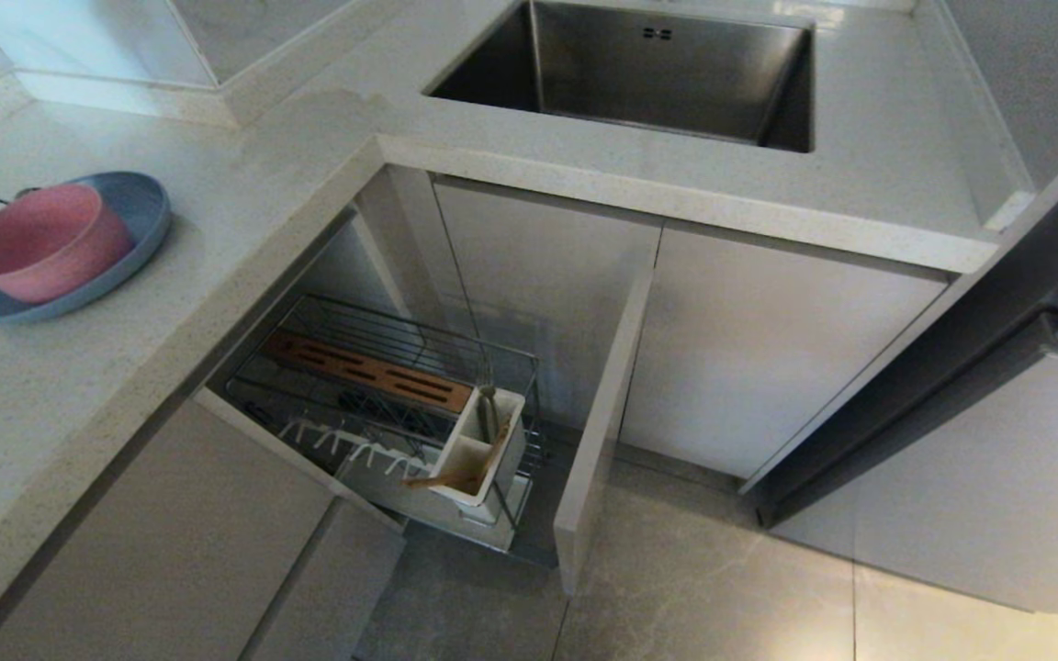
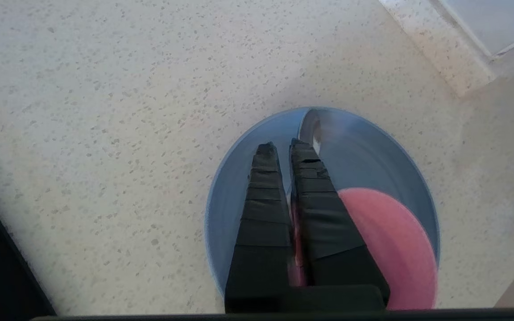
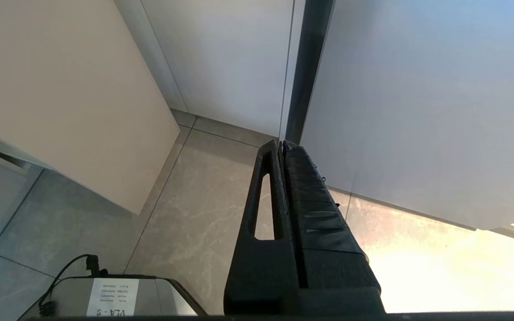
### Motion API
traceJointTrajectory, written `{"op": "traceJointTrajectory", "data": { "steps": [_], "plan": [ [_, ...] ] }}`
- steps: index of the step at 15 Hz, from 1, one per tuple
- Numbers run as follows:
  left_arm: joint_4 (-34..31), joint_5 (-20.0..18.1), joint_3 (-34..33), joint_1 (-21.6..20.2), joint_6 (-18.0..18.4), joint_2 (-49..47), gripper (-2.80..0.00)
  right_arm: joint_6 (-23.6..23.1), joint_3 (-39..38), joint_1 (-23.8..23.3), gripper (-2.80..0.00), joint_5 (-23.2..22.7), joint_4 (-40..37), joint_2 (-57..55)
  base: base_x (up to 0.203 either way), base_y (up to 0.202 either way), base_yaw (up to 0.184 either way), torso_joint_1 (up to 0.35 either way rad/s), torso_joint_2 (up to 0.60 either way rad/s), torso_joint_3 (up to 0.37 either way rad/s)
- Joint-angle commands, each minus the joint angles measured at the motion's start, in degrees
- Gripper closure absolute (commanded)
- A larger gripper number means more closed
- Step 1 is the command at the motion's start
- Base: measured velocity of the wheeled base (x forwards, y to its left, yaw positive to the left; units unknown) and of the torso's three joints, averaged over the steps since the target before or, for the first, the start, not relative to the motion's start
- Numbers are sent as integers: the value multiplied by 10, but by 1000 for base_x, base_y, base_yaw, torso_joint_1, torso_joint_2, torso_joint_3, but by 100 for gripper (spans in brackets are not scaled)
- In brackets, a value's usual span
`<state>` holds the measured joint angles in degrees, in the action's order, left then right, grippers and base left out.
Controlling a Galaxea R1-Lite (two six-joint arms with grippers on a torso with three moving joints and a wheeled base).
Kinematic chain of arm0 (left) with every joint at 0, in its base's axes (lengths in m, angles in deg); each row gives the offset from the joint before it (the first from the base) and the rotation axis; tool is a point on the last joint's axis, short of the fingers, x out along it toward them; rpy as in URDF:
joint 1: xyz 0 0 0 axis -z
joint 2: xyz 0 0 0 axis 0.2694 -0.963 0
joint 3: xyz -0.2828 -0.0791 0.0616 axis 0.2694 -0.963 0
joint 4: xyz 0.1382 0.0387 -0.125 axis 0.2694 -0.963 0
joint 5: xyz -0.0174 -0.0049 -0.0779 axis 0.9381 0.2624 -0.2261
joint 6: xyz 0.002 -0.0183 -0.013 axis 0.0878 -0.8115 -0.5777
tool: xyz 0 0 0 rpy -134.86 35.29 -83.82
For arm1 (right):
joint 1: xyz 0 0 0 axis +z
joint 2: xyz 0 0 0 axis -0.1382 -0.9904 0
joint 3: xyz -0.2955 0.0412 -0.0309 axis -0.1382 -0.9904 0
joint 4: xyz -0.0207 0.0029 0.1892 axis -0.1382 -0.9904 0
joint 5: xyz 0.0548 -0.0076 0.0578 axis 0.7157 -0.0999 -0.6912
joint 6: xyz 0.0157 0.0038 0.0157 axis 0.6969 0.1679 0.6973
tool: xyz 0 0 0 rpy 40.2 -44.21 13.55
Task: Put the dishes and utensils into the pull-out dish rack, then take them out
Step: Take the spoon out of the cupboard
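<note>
My left gripper (image 2: 283, 147) pinched shut on a spoon (image 2: 309, 129) over the plate (image 1: 139, 207) at head view's left, bowl (image 1: 42, 243) on it, rack (image 1: 382, 404) lower centre, right gripper (image 3: 281, 145) closed, parked well above the floor.

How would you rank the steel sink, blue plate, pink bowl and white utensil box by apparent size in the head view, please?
1. Steel sink
2. Blue plate
3. Pink bowl
4. White utensil box, though it sits lower and farther away, so its last place is unsure.

A steel sink (image 1: 667, 78) sunk in the speckled countertop (image 1: 51, 376) — grey floor tiles (image 1: 722, 588) below.
</note>
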<state>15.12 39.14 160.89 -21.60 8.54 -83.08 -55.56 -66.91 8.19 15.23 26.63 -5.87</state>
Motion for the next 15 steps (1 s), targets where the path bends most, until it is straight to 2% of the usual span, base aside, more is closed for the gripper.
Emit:
{"op": "traceJointTrajectory", "data": {
  "steps": [1, 11, 12, 15],
  "plan": [
    [0, 0, -1, 0, -1, 8, -280, 0, 0, 0, 0, 0, 0, 0, 0, 0, 0, 0, 0, 0],
    [2, 0, -12, 0, -8, 26, -280, 0, 0, 0, 0, 0, 0, 0, 0, 0, 0, 0, 0, 0],
    [1, -1, -15, 2, -6, 36, 0, 0, 0, 0, 0, 0, 0, 0, 0, 0, 0, 0, 0, 0],
    [-1, 0, -23, 30, -4, 75, 0, 0, 0, 0, 0, 0, 0, 0, 0, 0, 0, 0, 0, 0]
  ]
}}
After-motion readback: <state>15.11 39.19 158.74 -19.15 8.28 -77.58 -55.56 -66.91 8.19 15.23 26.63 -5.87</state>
